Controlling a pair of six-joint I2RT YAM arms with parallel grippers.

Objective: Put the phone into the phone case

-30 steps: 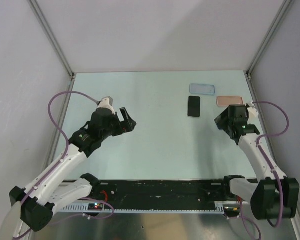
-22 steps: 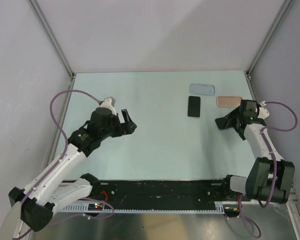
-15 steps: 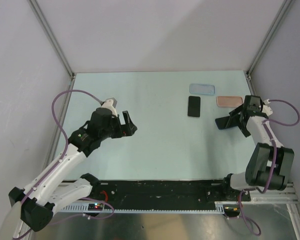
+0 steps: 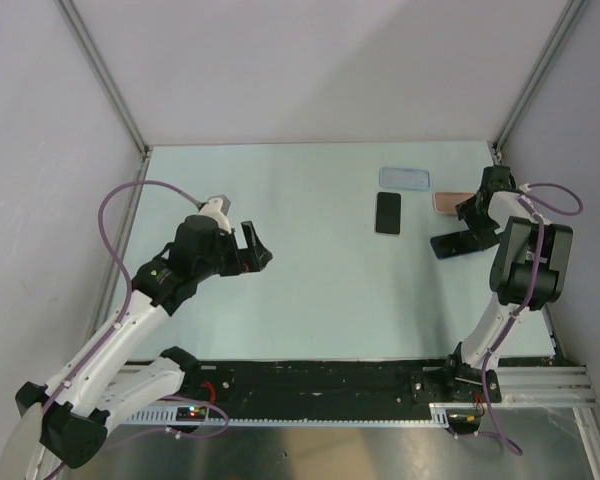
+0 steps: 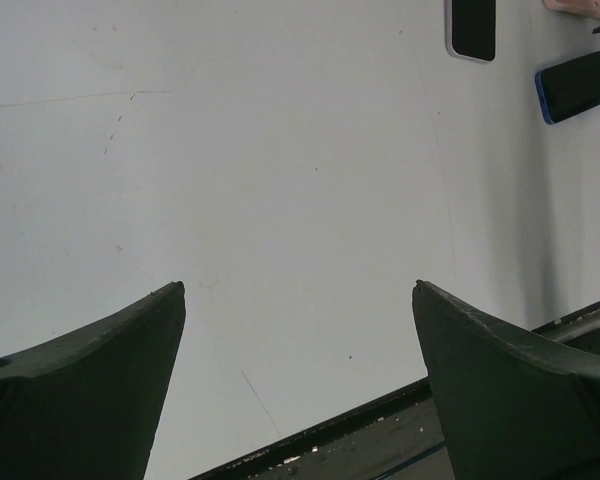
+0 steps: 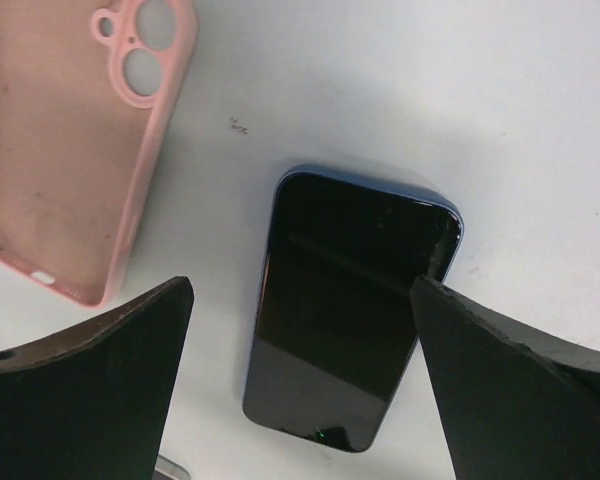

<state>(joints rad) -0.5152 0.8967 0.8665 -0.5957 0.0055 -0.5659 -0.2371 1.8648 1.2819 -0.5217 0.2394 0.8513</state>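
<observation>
- Phone [image 4: 387,212], a small flat all-black rectangular smartphone with rounded corners: lies flat on the pale green table [image 4: 310,200], in its far right part. Neither arm touches it.
- Phone case [image 4: 404,178], a thin translucent light-blue rectangular shell with rounded corners: lies flat just beyond the phone, toward the far edge, with a narrow strip of table between the two. The phone is not in it.
- Pink shell [image 6: 75,150], a soft pink rectangular cover: lies hollow side up to the right of the phone, with round lens holes at one end and nothing inside.
- Blue-rimmed slab [image 6: 350,320], a glossy dark rectangle with a blue edge: lies flat near the pink shell without touching it. In the top view it sits right of the phone and nearer the arms.
- Right gripper [image 4: 468,226]: hangs over the blue-rimmed slab. In the wrist view its dark fingers [image 6: 90,370] are spread wide, one on either side of the slab, and grip nothing. Whether they touch the table cannot be told.
- Left gripper [image 4: 252,245]: is over bare table left of centre, well apart from every object. Its jaws are spread wide with nothing between them.
- Black rail [image 4: 320,378]: runs along the near edge of the table, between the two arm bases.
</observation>
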